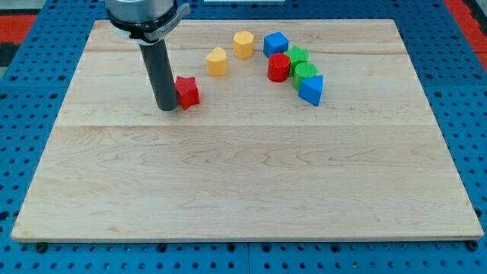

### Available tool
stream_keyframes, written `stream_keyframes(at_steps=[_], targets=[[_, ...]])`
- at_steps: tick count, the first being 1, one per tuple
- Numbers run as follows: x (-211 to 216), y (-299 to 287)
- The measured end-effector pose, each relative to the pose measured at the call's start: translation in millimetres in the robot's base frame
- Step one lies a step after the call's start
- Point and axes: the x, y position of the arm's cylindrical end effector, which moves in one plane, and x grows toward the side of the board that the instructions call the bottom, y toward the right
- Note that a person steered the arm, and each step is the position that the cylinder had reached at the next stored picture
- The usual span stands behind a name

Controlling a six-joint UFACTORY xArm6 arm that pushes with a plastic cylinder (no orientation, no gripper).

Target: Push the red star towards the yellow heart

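Observation:
The red star (187,91) lies on the wooden board at the upper left of centre. The yellow heart (217,62) lies up and to the right of it, a short gap away. My tip (167,107) stands on the board at the red star's left side, touching or almost touching it. The dark rod rises from the tip toward the view's top.
A yellow hexagon block (243,44) lies right of the heart. Further right sit a blue cube (275,43), a red cylinder (278,68), two green blocks (298,55) (305,74) and a blue triangular block (311,90). The wooden board (243,183) lies on a blue pegboard.

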Motion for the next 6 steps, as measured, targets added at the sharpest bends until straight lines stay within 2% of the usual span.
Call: stream_keyframes(at_steps=[3, 4, 5, 6], targets=[[-27, 14], [-11, 17], [40, 21], [43, 93]])
